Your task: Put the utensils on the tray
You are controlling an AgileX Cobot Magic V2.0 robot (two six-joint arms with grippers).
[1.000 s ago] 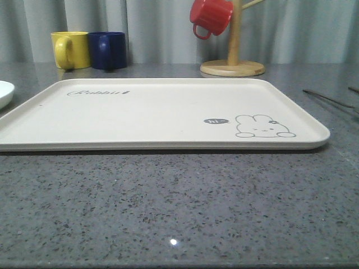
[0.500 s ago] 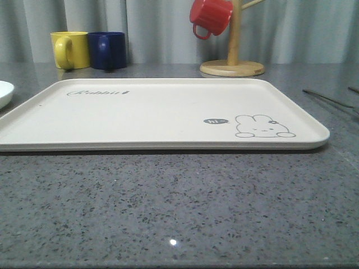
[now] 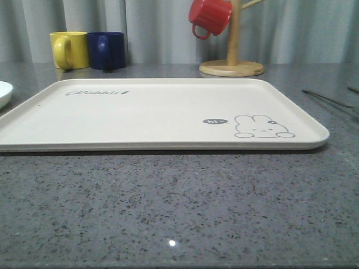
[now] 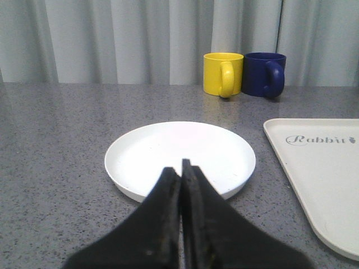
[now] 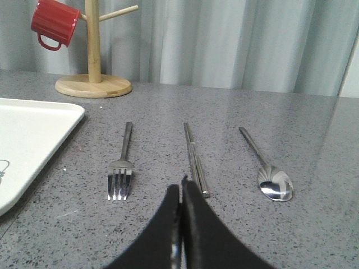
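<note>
The cream tray (image 3: 157,112) with a grey rabbit drawing lies flat in the middle of the grey table, nothing on it. On the table to its right lie the utensils side by side: a fork (image 5: 122,168), a knife and a spoon (image 5: 268,171). My right gripper (image 5: 181,188) is shut and empty, its tips just short of the near end of the knife. My left gripper (image 4: 180,168) is shut and empty, in front of a round white plate (image 4: 179,154). The tray's corner (image 4: 320,179) shows beside that plate.
A yellow mug (image 3: 70,49) and a dark blue mug (image 3: 107,50) stand at the back left. A wooden mug tree (image 3: 233,56) with a red mug (image 3: 209,17) stands at the back right. Grey curtains close off the back.
</note>
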